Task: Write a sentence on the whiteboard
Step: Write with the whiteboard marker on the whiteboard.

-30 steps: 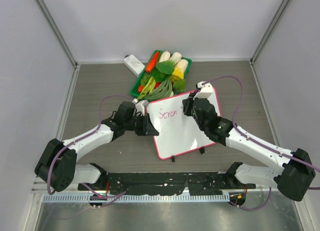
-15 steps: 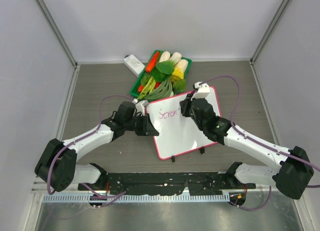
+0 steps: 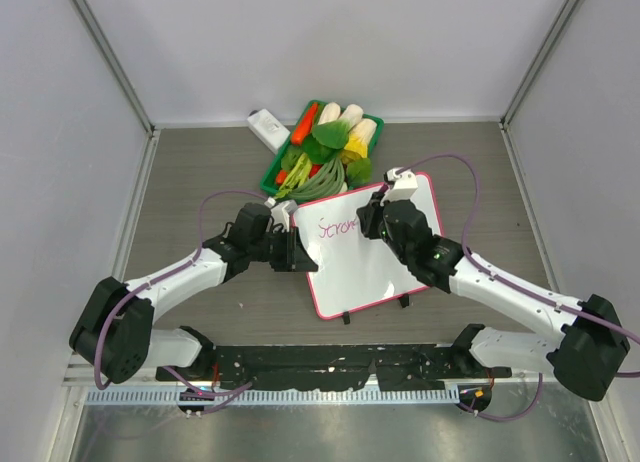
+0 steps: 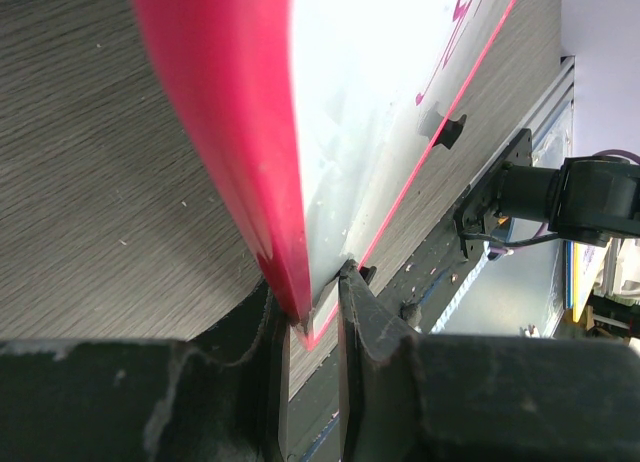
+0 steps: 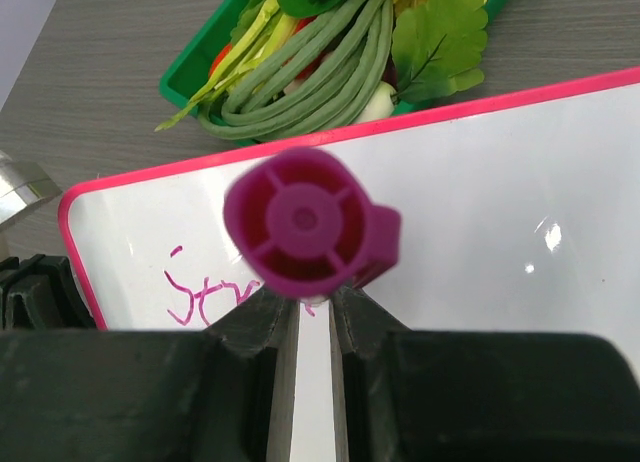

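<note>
Nearest, left gripper [image 4: 312,312] was pinching the pink left rim of the whiteboard [image 3: 365,267], which sat mid-table [image 3: 200,182] between the arms. Right gripper [image 5: 313,307] was clamped on a magenta marker [image 5: 305,222], tip down at the board's upper part. Sentence [image 3: 337,227] was partial, roughly "Stron", top left. Just beyond the far rim sat a green vegetable basket [image 3: 272,172].

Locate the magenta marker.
Right wrist view: the marker is clamped in the right gripper, over the whiteboard's far half, at the end of the magenta letters.
</note>
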Tool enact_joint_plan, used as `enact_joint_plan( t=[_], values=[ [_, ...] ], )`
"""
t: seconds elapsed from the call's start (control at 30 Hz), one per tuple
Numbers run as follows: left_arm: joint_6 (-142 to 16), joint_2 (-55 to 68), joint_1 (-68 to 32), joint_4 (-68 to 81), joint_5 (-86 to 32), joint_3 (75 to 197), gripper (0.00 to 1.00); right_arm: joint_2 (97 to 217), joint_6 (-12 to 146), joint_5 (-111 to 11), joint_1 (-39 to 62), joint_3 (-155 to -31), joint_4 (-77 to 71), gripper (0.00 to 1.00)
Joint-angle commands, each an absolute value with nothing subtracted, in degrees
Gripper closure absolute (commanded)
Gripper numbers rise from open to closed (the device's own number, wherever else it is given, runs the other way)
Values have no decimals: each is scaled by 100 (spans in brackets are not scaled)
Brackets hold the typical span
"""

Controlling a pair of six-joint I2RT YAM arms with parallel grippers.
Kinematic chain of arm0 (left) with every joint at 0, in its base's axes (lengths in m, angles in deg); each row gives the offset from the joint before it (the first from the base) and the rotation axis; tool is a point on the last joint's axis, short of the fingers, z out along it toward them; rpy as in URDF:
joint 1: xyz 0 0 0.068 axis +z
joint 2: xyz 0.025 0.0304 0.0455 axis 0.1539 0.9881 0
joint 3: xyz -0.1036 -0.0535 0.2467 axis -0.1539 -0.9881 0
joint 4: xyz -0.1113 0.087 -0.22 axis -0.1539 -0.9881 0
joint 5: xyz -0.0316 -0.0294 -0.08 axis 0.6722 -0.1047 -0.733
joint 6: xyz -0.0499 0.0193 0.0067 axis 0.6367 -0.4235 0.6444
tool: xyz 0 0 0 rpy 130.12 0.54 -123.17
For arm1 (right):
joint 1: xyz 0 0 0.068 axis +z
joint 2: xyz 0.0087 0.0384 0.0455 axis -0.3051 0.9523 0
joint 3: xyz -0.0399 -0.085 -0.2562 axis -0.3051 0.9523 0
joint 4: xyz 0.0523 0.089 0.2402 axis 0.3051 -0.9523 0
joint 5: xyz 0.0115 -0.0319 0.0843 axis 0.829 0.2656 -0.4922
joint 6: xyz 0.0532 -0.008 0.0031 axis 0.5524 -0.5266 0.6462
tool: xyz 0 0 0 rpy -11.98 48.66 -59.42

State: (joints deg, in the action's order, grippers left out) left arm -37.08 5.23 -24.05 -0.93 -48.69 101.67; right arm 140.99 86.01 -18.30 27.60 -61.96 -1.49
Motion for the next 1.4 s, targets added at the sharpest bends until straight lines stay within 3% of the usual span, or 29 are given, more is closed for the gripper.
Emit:
enact_joint_plan(
  t=[0.0,1.37],
  values=[
    [-4259,611,-2516,-708,-4049,10076,100,13945,8620,-1895,2759,-6093,-361,99],
    [-4267,620,-2551,-760,-4013,10111,100,14069,8532,-1377,2680,-6296,-168,99]
  ],
)
